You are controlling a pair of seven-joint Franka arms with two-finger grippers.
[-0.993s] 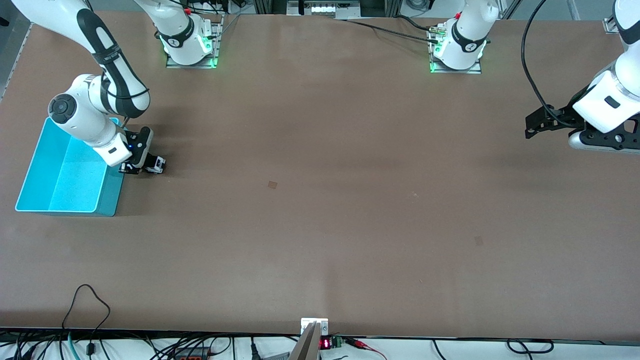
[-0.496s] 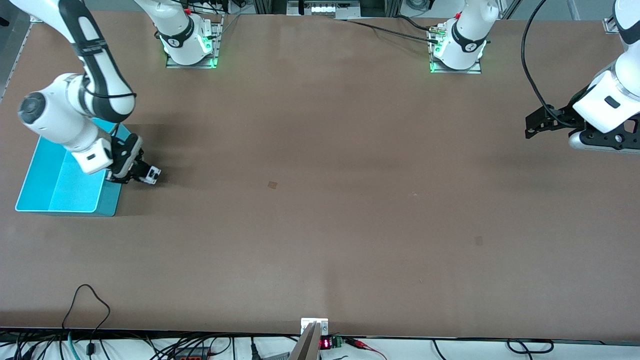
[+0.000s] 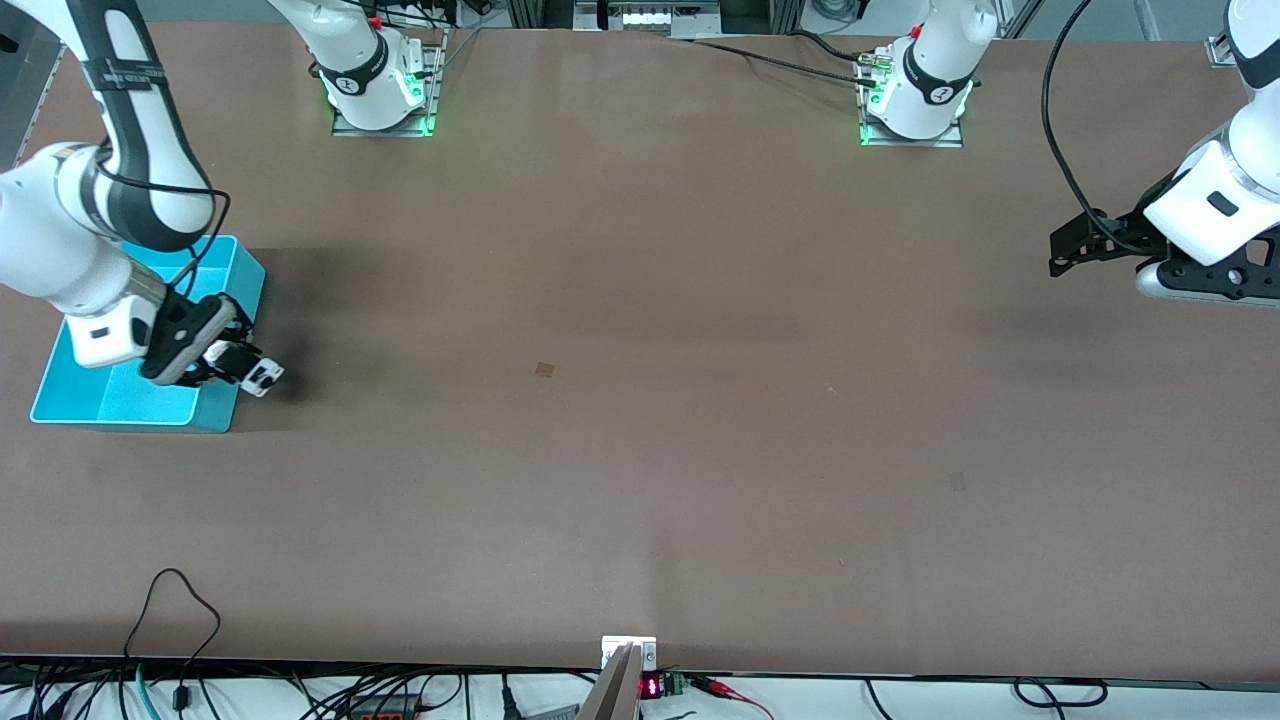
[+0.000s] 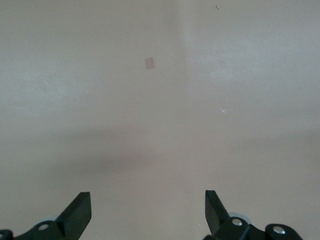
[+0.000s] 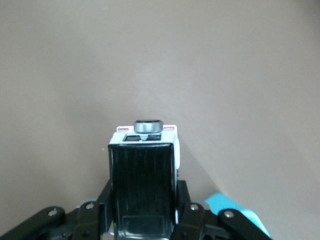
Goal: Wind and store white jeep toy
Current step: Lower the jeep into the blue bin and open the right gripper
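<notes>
My right gripper (image 3: pixel 240 368) is shut on the white jeep toy (image 3: pixel 262 378) and holds it in the air over the cyan bin's (image 3: pixel 150 405) wall that faces the table's middle. In the right wrist view the jeep (image 5: pixel 145 175) shows its black roof panel between the fingers (image 5: pixel 186 197), with a corner of the bin (image 5: pixel 235 212) beside it. At the left arm's end of the table my left gripper (image 3: pixel 1062 252) waits above the table. In the left wrist view it (image 4: pixel 147 212) stands open with nothing between its fingertips.
The cyan bin stands at the right arm's end of the table, its inside partly hidden by the right arm. A small brown patch (image 3: pixel 544 369) marks the table's middle. Cables (image 3: pixel 180 610) lie along the table's edge nearest the front camera.
My right arm has carried the jeep up off the table and toward the cyan bin. The left arm has not moved.
</notes>
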